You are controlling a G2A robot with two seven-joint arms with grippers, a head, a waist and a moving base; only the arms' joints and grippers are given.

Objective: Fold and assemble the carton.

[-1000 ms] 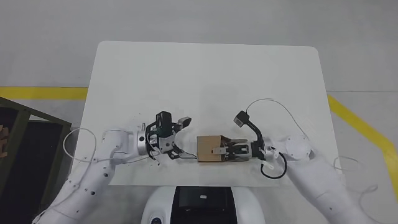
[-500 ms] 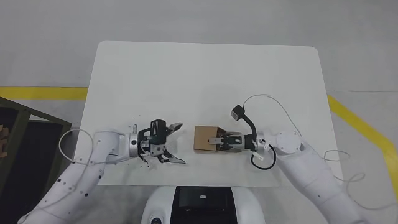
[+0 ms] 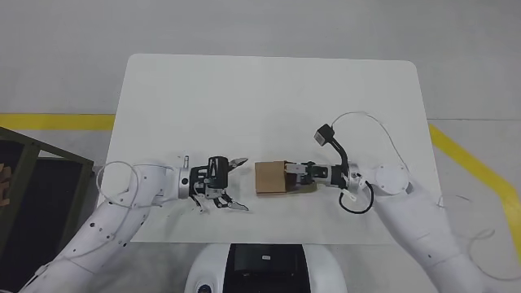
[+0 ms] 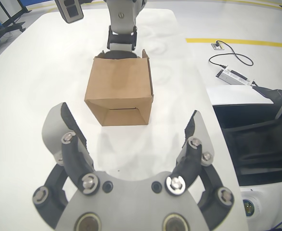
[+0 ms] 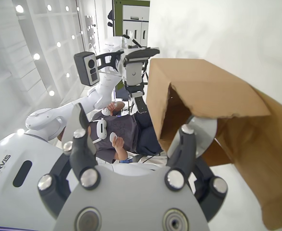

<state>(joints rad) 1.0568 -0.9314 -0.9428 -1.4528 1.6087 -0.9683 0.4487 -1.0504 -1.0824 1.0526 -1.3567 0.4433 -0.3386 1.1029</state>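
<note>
A small brown carton (image 3: 270, 177) lies on its side on the white table (image 3: 269, 98), near the front edge. In the left wrist view the carton (image 4: 120, 90) shows a closed end with a slit toward my left gripper (image 4: 128, 114), which stands open a short way off. From above, the left gripper (image 3: 241, 185) is left of the carton, not touching it. My right gripper (image 3: 298, 172) is at the carton's open right end. The right gripper (image 5: 131, 121) is open, one finger (image 5: 186, 133) inside the carton (image 5: 203, 90), the other outside.
The table stretches bare behind and to both sides of the carton. Its front edge (image 3: 269, 242) runs close to both arms. A dark green crate (image 3: 28, 187) stands on the floor off the left edge. A cable (image 3: 366, 134) loops from the right arm.
The left gripper drew back from the carton, then edged right toward it again. The carton slid slightly left. The right gripper has pulled back a little to the right.
</note>
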